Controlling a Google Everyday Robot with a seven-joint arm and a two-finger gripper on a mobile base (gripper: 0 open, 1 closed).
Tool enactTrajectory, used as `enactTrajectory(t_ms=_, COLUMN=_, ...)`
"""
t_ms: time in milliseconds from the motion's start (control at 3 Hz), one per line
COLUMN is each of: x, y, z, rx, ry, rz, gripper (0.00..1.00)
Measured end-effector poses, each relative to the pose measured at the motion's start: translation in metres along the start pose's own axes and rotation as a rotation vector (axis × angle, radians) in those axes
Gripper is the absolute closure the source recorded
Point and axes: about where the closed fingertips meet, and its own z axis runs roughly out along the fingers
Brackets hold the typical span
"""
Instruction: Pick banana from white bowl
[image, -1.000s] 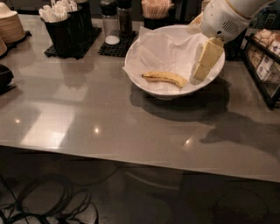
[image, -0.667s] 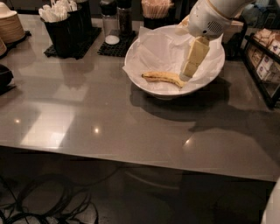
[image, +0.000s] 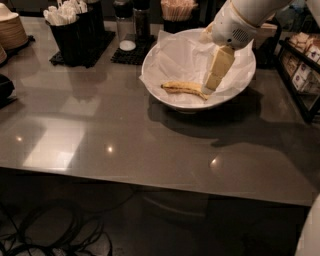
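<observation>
banana (image: 184, 88) lies in the white bowl (image: 192, 106) on the counter (image: 100, 145); the gripper (image: 209, 89) hangs just beside one tip, wide open.

On the desk (image: 125, 145) are seen a stirrer holder (image: 75, 37), tan plates (image: 11, 31), shakers (image: 132, 20) and straws (image: 177, 9); a snack rack (image: 302, 75) is set right of the hand (image: 210, 86).

The gripper (image: 209, 89), inside the white bowl (image: 161, 95), hides some paper lining (image: 182, 57); its arm (image: 250, 12) is cut off above.
</observation>
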Motion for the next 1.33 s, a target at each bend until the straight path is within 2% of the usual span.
enactTrajectory(t_ms=333, x=-0.0037, y=-0.0156, z=0.0232, rx=-0.025, ry=0.009, rz=-0.026, gripper=0.0)
enactTrajectory(t_ms=667, x=-0.0049, y=-0.0179, z=0.0253, rx=-0.02, ry=0.004, rz=-0.026, gripper=0.15)
enactTrajectory(t_ms=1000, x=-0.0049, y=-0.0179, z=0.0253, rx=-0.02, ry=0.004, rz=-0.026, gripper=0.35)
enactTrajectory(t_ms=1333, x=-0.0055, y=-0.0193, z=0.0274, rx=-0.019, ry=0.001, rz=-0.026, gripper=0.34)
